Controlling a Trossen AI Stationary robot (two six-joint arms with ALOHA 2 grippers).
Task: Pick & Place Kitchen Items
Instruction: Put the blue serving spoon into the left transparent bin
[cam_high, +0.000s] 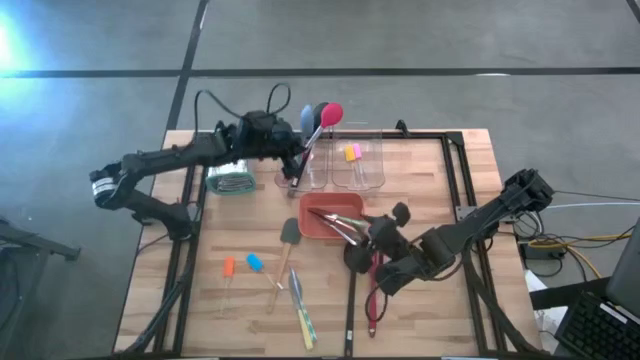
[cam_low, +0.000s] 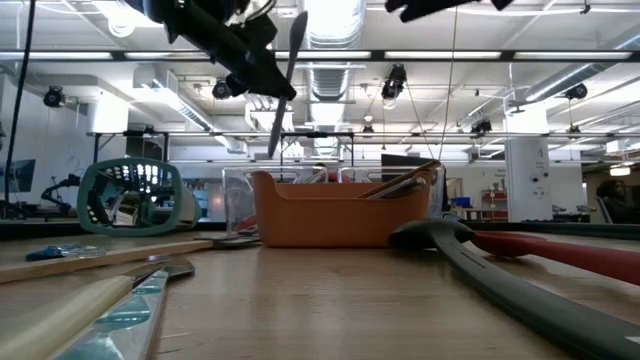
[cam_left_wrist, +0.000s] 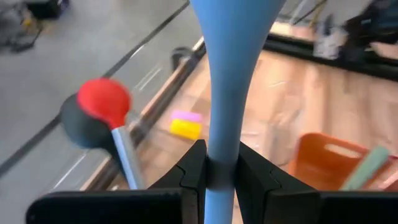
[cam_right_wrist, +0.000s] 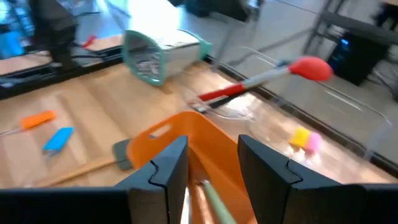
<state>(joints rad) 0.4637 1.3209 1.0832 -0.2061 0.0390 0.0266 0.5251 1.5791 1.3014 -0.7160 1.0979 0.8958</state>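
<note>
The high view alone shows the whole table: the left gripper (cam_high: 296, 166) over the clear tubs (cam_high: 345, 165) at the far edge, the right gripper (cam_high: 352, 230) at the orange tray (cam_high: 331, 217) in the middle. It also shows the loose items near the front: an orange piece (cam_high: 229, 266), a blue piece (cam_high: 254, 262), a wooden-handled spatula (cam_high: 287, 248) and a green-yellow tool (cam_high: 303, 318).

The left wrist view adds the grip: the left fingers (cam_left_wrist: 190, 171) are pressed onto the pale blue handle of a blue spoon (cam_left_wrist: 227, 81), which rises between them. Beyond it stand a red spoon (cam_left_wrist: 104, 101) and yellow and pink pieces (cam_left_wrist: 186, 125) in a tub.

The right wrist view shows the right fingers (cam_right_wrist: 168, 167) spread, held well above the tray, with a thin tool (cam_right_wrist: 213, 199) in the tray seen between them; no contact is visible. The grater (cam_right_wrist: 155, 53) lies on its side farther off.

The low view shows a black spoon (cam_low: 480, 262) and a red handle (cam_low: 560, 250) lying beside the tray.
</note>
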